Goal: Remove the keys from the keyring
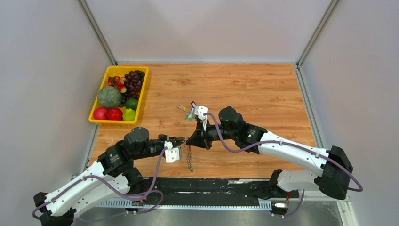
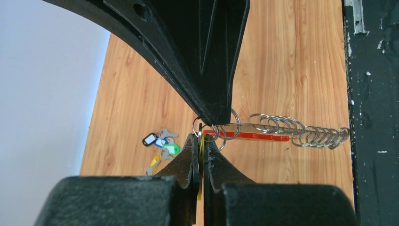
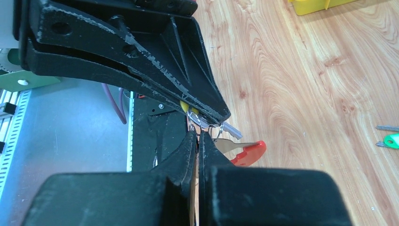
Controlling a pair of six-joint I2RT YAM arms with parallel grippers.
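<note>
The red keyring point(image 2: 249, 135) hangs edge-on high above the table, with a row of silver rings point(image 2: 301, 131) strung along it. In the top view this string point(image 1: 189, 159) dangles between the two arms. My left gripper point(image 2: 201, 140) is shut on a thin yellow key tag point(image 2: 201, 162) at the keyring's end. My right gripper point(image 3: 197, 133) is shut on a small silver ring point(image 3: 198, 120) there, tip to tip with the left gripper point(image 3: 207, 107). A silver key point(image 3: 232, 130) pokes out beside the red keyring point(image 3: 248, 151). Both grippers point(image 1: 187, 140) meet near the table's front.
A loose cluster of keys with black, blue, green and yellow tags point(image 2: 161, 143) lies on the wood further back point(image 1: 185, 110). A yellow tray point(image 1: 141, 101) of fruit stands at the back left. The black base rail point(image 2: 371, 113) runs along the near edge.
</note>
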